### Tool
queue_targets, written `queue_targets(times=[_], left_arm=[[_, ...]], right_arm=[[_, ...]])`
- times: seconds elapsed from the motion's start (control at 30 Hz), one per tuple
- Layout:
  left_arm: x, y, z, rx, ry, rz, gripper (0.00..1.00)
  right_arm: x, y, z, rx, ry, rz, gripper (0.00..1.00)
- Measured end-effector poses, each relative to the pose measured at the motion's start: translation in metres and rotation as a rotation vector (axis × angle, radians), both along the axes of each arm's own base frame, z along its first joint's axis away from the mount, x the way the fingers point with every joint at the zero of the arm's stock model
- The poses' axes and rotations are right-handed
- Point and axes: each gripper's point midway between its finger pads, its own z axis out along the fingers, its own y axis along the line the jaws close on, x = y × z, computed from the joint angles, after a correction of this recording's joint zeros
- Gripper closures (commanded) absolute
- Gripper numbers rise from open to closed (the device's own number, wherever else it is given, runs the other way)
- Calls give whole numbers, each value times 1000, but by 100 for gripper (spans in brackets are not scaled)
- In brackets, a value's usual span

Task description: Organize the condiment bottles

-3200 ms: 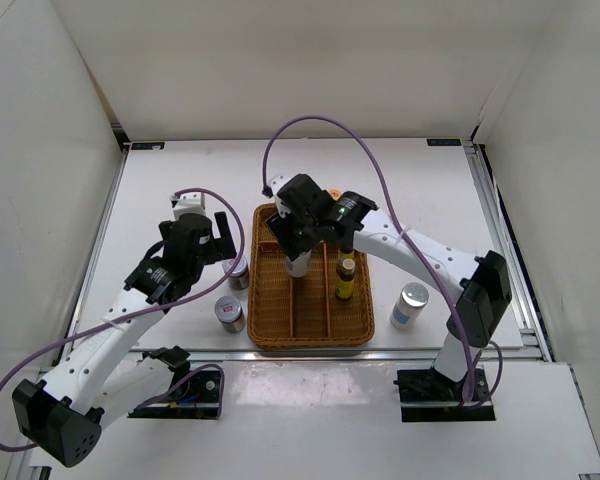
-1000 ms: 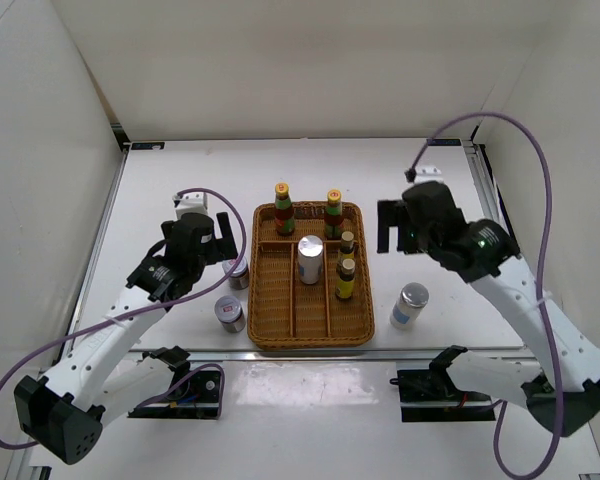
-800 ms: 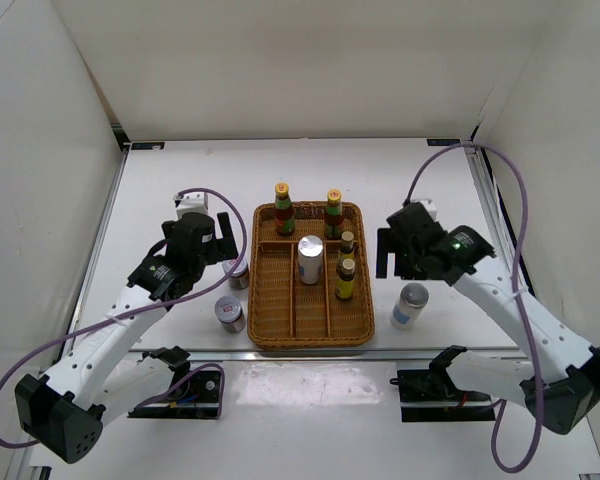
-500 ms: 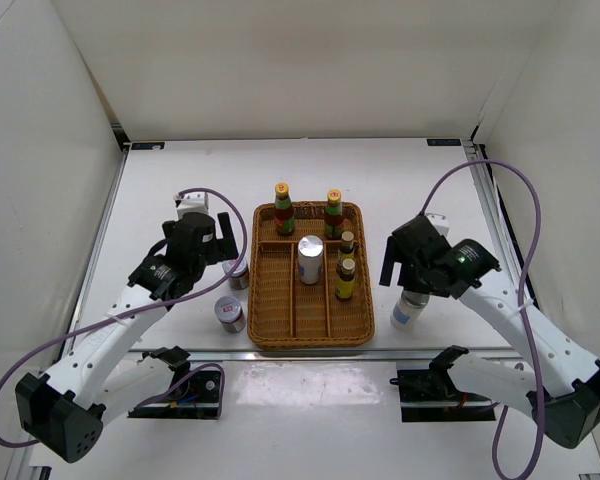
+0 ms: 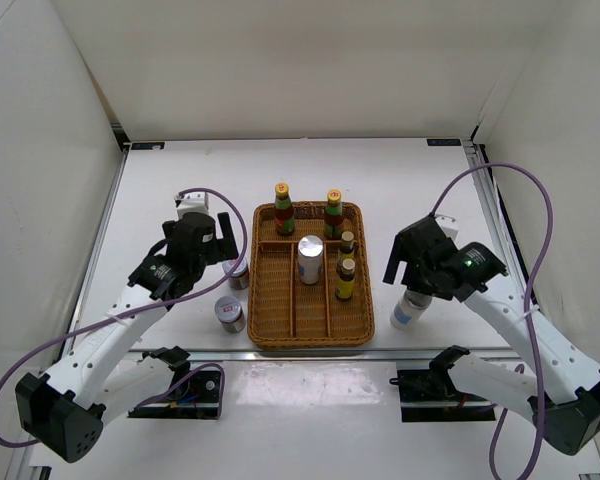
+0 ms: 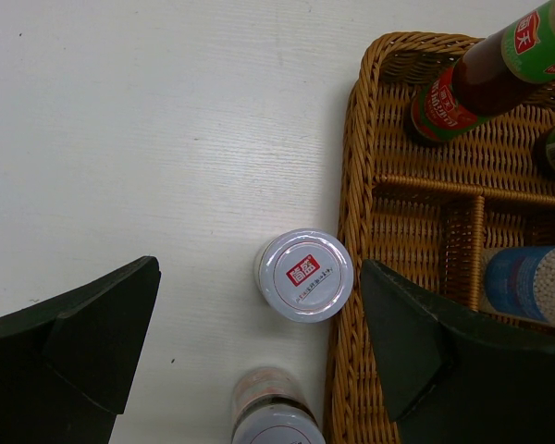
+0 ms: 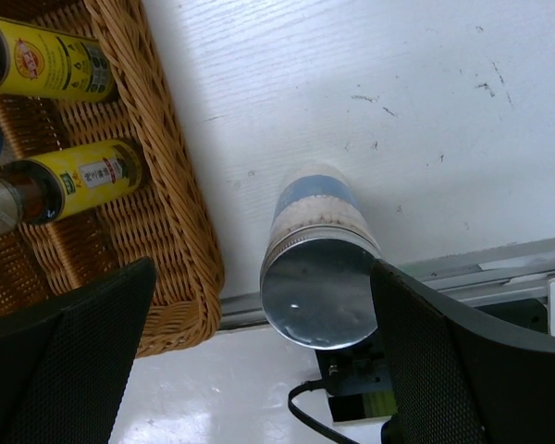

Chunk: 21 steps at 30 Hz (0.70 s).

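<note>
Two tall sauce bottles (image 5: 283,207) (image 5: 333,212) stand at the back of the wicker tray (image 5: 262,300). In its right compartment are two small dark bottles (image 5: 347,243) (image 5: 345,278), and a silver-lidded jar (image 5: 310,259) stands in the middle one. Left of the tray stand two jars (image 5: 238,272) (image 5: 229,313). My left gripper (image 6: 259,268) hangs open above the nearer-to-tray jar (image 6: 304,275). Right of the tray, my right gripper (image 7: 262,277) is open above a blue-labelled jar (image 7: 319,291) (image 5: 405,310), whose lid lies close to the right finger.
The tray's right rim (image 7: 180,250) lies just left of the blue-labelled jar. The table's metal front edge (image 7: 499,268) runs right in front of that jar. In the left wrist view the second jar (image 6: 273,416) sits close below the first, beside the tray rim (image 6: 351,166).
My right arm has swung from over the tray to its right side and come down over the blue-labelled jar. The left arm and the bottles have not moved.
</note>
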Motion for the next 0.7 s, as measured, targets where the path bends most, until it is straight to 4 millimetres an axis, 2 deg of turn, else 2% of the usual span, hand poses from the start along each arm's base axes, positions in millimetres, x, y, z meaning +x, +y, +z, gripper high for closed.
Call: queue_targets(times=[0.2,0.37,0.67,0.7], left_arm=[[0,0,0,0,0,0,0],[0,0,0,0,0,0,0],[0,0,0,0,0,0,0],[0,0,0,0,0,0,0]], right_arm=[[-20,-12,3,0,13,10,0],[-27,-17,-1,-30,61,15,0],[-33,-11,-28,-82,209,24,0],[-34,-11,-30,-81,219,24,4]])
